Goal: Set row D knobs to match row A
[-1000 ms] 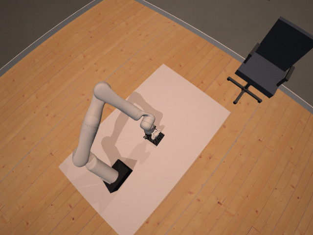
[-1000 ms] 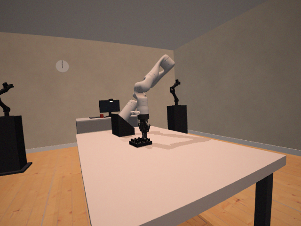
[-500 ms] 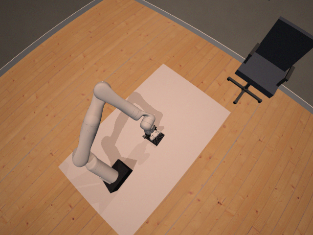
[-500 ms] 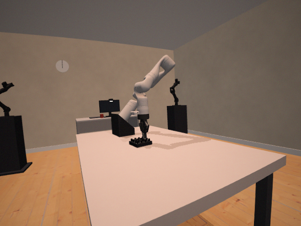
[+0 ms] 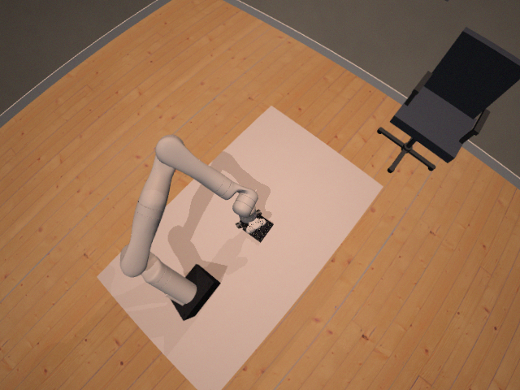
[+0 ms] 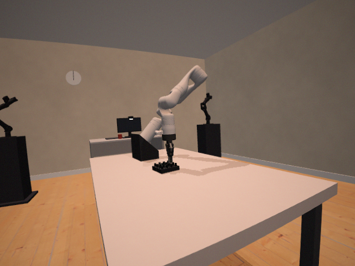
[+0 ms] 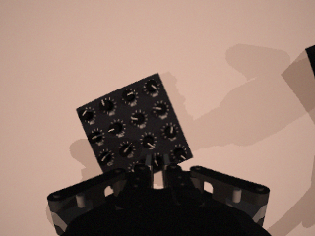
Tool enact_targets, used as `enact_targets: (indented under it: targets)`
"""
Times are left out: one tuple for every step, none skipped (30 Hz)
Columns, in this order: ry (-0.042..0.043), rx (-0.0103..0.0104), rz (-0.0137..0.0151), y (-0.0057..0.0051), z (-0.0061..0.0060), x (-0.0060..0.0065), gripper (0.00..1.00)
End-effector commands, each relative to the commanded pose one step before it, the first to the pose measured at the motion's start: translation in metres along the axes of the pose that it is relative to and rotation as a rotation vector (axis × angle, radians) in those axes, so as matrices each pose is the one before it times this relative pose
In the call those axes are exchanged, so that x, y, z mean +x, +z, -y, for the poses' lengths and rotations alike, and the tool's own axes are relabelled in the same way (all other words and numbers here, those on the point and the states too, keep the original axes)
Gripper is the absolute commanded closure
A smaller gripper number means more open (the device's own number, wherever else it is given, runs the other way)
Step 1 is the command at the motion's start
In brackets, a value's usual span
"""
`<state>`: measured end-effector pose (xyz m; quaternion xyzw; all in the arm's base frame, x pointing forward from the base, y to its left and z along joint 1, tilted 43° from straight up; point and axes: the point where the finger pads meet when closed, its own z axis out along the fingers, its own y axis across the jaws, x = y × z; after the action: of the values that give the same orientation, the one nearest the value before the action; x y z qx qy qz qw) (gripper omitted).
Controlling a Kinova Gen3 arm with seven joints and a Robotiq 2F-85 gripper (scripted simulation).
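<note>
The black knob box (image 5: pixel 262 228) (image 6: pixel 165 168) (image 7: pixel 129 118) stands on its feet on the white table (image 5: pixel 302 167) (image 6: pixel 200 200) (image 7: pixel 164 20), with several small black knobs in a grid, each with a white line. In the wrist view the box sits turned at an angle. My gripper (image 5: pixel 251 222) (image 6: pixel 170 162) (image 7: pixel 157 162) points straight down and is shut on a knob in the edge row nearest the wrist camera, toward the right of that row. That knob is mostly hidden by the fingers. The printed names are too small to read.
The arm's black base block (image 5: pixel 198 292) (image 6: pixel 143 148) stands on the table behind the box. A black chair (image 5: pixel 453 109) stands on the floor beyond the table. Black pedestals (image 6: pixel 208 138) (image 6: pixel 13 165) and a desk with a monitor (image 6: pixel 128 124) stand farther off.
</note>
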<state>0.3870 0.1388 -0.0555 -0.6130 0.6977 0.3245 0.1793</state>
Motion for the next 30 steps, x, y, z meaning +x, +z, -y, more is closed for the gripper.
enact_targets:
  targets:
    - [0.01543,-0.00076,-0.00193,0.00004,0.00009,-0.0001,0.92]
    - [0.0,0.0,0.0,0.0,0.0,0.0,0.92]
    - [0.01672,0.0,0.0,0.0,0.0,0.0,0.92]
    - [0.01694,0.0,0.0,0.0,0.0,0.0,0.92]
    - [0.01715,0.0,0.0,0.0,0.0,0.0,0.92]
    - [0.01735,0.0,0.0,0.0,0.0,0.0,0.92]
    - [0.01755,0.0,0.0,0.0,0.0,0.0,0.92]
    - [0.01773,0.0,0.0,0.0,0.0,0.0,0.92]
    - [0.01791,0.0,0.0,0.0,0.0,0.0,0.92]
    - [0.01807,0.0,0.0,0.0,0.0,0.0,0.92]
    - [0.01822,0.0,0.0,0.0,0.0,0.0,0.92]
    - [0.01836,0.0,0.0,0.0,0.0,0.0,0.92]
    - [0.01849,0.0,0.0,0.0,0.0,0.0,0.92]
    - [0.0186,0.0,0.0,0.0,0.0,0.0,0.92]
    - [0.01871,0.0,0.0,0.0,0.0,0.0,0.92]
    - [0.01881,0.0,0.0,0.0,0.0,0.0,0.92]
    - [0.01889,0.0,0.0,0.0,0.0,0.0,0.92]
    - [0.0,0.0,0.0,0.0,0.0,0.0,0.92]
    - [0.0,0.0,0.0,0.0,0.0,0.0,0.92]
    - [0.01897,0.0,0.0,0.0,0.0,0.0,0.92]
    - [0.01903,0.0,0.0,0.0,0.0,0.0,0.92]
    - [0.01908,0.0,0.0,0.0,0.0,0.0,0.92]
    - [0.01911,0.0,0.0,0.0,0.0,0.0,0.92]
    - [0.01914,0.0,0.0,0.0,0.0,0.0,0.92]
    - [0.01916,0.0,0.0,0.0,0.0,0.0,0.92]
    - [0.01916,0.0,0.0,0.0,0.0,0.0,0.92]
    - [0.01915,0.0,0.0,0.0,0.0,0.0,0.92]
    - [0.01913,0.0,0.0,0.0,0.0,0.0,0.92]
    - [0.0191,0.0,0.0,0.0,0.0,0.0,0.92]
    - [0.01906,0.0,0.0,0.0,0.0,0.0,0.92]
